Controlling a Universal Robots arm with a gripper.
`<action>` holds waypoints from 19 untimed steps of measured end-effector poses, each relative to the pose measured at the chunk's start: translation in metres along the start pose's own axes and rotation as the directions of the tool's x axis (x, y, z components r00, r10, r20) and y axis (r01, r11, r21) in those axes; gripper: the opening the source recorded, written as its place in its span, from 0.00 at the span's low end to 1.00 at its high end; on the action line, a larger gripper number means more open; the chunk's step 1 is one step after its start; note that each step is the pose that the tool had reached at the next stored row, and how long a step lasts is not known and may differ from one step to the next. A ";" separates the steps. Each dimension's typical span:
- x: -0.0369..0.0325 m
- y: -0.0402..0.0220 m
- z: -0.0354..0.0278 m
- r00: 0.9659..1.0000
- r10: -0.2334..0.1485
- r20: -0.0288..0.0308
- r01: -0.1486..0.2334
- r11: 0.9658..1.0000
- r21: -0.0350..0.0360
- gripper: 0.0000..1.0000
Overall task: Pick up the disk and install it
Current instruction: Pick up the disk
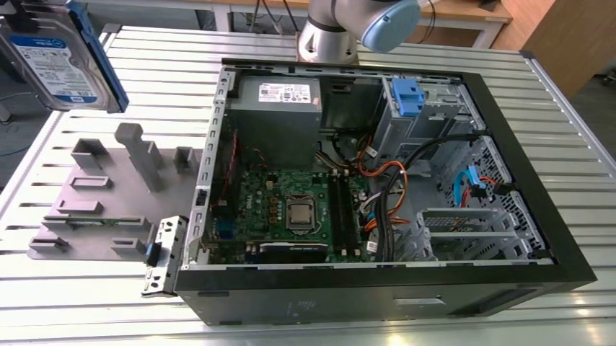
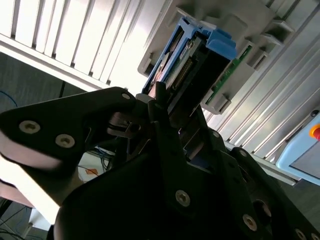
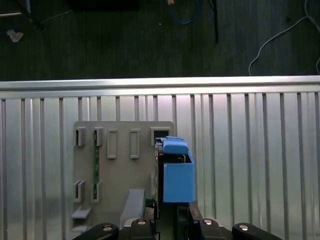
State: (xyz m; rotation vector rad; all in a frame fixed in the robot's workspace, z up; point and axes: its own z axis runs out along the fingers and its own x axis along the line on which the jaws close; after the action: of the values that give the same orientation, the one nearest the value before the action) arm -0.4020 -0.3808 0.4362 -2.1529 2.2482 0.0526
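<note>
My gripper (image 2: 176, 107) is closed on the disk (image 2: 182, 70). In the second wrist view, one black finger presses against each flat side and the drive stands on edge between them, its connector end and blue carrier bracket pointing away from my wrist. In the first wrist view the same hold shows from above: the blue bracket of the disk (image 3: 177, 175) juts out from between my fingertips, with my gripper (image 3: 172, 216) at the base of it. The drive hangs in the air over one border of the grey fixture plate (image 3: 120, 170), where the plate gives way to the bare slats of the table (image 3: 250, 165). I cannot tell how far it is from the plate. A narrow green circuit strip (image 3: 95, 165) stands in one of the plate's slots, well apart from my load. In the exterior view the disk (image 1: 53, 61) sits in the upper corner on the exterior view's left, with its white-and-blue label facing the camera and the blue bracket along its edge. It is well clear of the open computer case (image 1: 539, 238). Inside that case are the blue-handled drive cage (image 1: 408, 97), the power supply (image 1: 277, 97) and the motherboard (image 1: 288, 209). My arm (image 1: 337, 32) rises behind the case.
</note>
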 end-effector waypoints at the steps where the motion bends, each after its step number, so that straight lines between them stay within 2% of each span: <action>1: -0.0001 0.0000 -0.0023 1.000 0.000 0.000 0.000 1.000 0.000 0.35; 14: -0.0012 0.0001 -0.0272 1.000 0.000 0.000 0.000 1.000 0.004 0.35; 17: -0.0014 0.0002 -0.0311 1.000 0.000 0.000 0.000 1.000 0.004 0.35; 19: -0.0014 0.0001 -0.0314 1.000 0.000 0.000 0.000 1.000 0.004 0.35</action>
State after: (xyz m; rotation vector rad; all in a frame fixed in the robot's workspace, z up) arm -0.4020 -0.3808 0.4676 -2.1513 2.2464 0.0485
